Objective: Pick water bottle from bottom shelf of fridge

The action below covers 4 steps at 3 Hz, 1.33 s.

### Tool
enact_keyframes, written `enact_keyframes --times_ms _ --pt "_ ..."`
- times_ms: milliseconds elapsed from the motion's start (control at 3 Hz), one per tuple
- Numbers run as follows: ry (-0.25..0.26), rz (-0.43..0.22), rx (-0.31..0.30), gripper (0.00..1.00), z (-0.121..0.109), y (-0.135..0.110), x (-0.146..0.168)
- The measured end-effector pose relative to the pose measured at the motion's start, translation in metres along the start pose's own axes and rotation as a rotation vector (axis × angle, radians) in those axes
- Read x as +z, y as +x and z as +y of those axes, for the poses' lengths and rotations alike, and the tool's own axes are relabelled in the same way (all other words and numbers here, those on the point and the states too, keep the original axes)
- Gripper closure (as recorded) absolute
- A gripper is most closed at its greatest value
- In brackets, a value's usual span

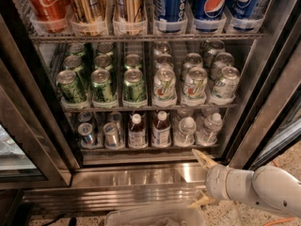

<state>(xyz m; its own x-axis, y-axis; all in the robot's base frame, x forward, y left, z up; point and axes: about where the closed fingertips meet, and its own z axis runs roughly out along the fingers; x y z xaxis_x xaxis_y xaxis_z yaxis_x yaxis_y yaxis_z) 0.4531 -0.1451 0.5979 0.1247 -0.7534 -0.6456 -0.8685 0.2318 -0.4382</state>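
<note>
The fridge (141, 173) stands open with its steel base in front of me. On the bottom shelf (150, 147) stand small silver cans (87, 134) at left, two brown drink bottles (161, 128) in the middle and clear water bottles (186, 131) with white caps at right; another stands beside it (209, 127). My gripper (201, 179) is low at the right, in front of the steel base, below and slightly right of the water bottles. Its tan fingers (203, 158) are spread apart, one up and one down, holding nothing.
The tier above holds green cans (102, 84) and white cans (195, 84). The top tier holds cola cans (47, 4) and blue Pepsi cans (212, 4). The open door frame (277, 107) stands at right. A clear plastic bin (150, 216) lies on the floor below.
</note>
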Motion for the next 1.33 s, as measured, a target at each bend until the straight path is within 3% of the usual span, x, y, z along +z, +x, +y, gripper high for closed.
enact_keyframes --times_ms 333,667,1000,1333 --pt "-0.005 -0.059 0.001 0.0 -0.001 -0.002 0.022" --pt "-0.005 -0.059 0.001 0.0 -0.001 -0.002 0.022" --pt "0.072 -0.081 0.036 0.0 -0.002 0.0 0.03" --pt "0.22 -0.129 0.098 0.0 -0.018 0.001 0.041"
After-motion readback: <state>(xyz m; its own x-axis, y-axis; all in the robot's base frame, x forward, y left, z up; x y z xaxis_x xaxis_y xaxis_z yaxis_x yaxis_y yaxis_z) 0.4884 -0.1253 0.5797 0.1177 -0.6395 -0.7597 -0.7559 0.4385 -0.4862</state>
